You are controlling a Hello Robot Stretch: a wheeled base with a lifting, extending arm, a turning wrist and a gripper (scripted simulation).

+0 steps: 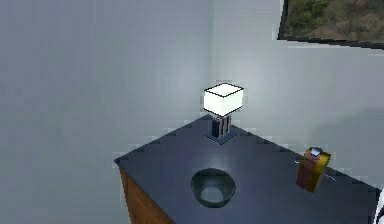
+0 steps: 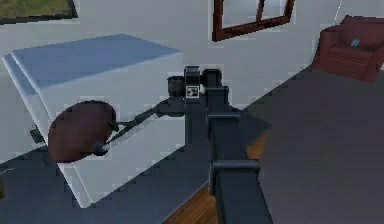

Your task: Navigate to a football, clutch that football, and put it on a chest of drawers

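The end effector (image 2: pixel 108 130) holds the football (image 2: pixel 75 128) aloft near the chest of drawers (image 1: pixel 160 165); its finger setting cannot be told. Only the placing remains.

Arm (image 2: pixel 226 150) outstretched, tool (image 2: pixel 108 130) seemingly level
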